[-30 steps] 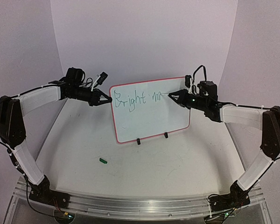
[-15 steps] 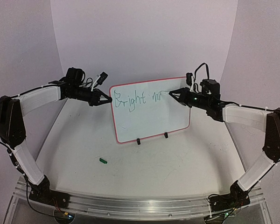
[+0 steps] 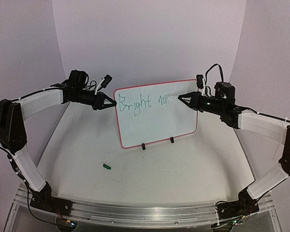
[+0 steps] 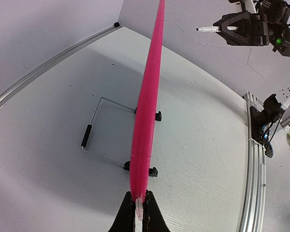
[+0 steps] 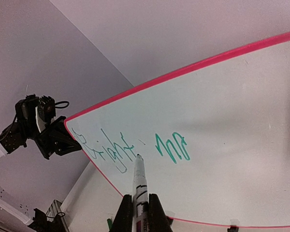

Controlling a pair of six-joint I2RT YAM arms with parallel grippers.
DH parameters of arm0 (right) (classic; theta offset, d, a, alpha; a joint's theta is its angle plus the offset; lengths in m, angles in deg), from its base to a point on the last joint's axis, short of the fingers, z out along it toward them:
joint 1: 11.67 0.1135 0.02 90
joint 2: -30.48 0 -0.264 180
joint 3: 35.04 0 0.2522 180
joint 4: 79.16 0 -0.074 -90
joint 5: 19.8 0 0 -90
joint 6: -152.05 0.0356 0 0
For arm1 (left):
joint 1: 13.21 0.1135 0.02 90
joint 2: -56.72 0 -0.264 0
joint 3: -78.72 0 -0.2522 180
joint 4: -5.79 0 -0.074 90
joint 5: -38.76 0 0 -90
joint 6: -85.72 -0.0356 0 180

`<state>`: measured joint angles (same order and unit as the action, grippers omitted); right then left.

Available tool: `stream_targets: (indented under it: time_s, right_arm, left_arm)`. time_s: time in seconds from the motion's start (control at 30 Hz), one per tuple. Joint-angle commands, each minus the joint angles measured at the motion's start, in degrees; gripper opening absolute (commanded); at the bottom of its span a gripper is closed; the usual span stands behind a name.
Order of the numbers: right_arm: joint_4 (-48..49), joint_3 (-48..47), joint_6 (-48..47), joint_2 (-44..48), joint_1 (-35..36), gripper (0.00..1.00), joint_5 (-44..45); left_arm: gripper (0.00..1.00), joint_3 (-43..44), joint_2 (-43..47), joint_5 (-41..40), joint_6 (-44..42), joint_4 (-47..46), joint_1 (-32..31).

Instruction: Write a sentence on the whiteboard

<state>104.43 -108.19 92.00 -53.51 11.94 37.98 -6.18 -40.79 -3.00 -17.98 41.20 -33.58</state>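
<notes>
On the table (image 3: 135, 179), whiteboard (image 3: 154, 121) rim pinched in left jaws, right jaws clenching marker (image 5: 139, 181) near its face

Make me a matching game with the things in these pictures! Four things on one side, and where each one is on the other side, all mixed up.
Things:
1. whiteboard
2. pen
3. small green thing
4. left gripper

Where:
A. lying on the table
B. pinching the board's side edge
C. standing upright on two black feet
D. held in the right gripper

Pairs: 1-C, 2-D, 3-A, 4-B
</notes>
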Motion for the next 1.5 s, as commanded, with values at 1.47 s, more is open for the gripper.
stream_targets:
  time_s: [1.47]
  right_arm:
    - [-3.1, -7.6, -4.0, -10.1, -3.1, 0.00, 0.4]
  left_arm:
    - [0.00, 1.4, 1.3, -1.3, -1.9, 4.1, -1.8]
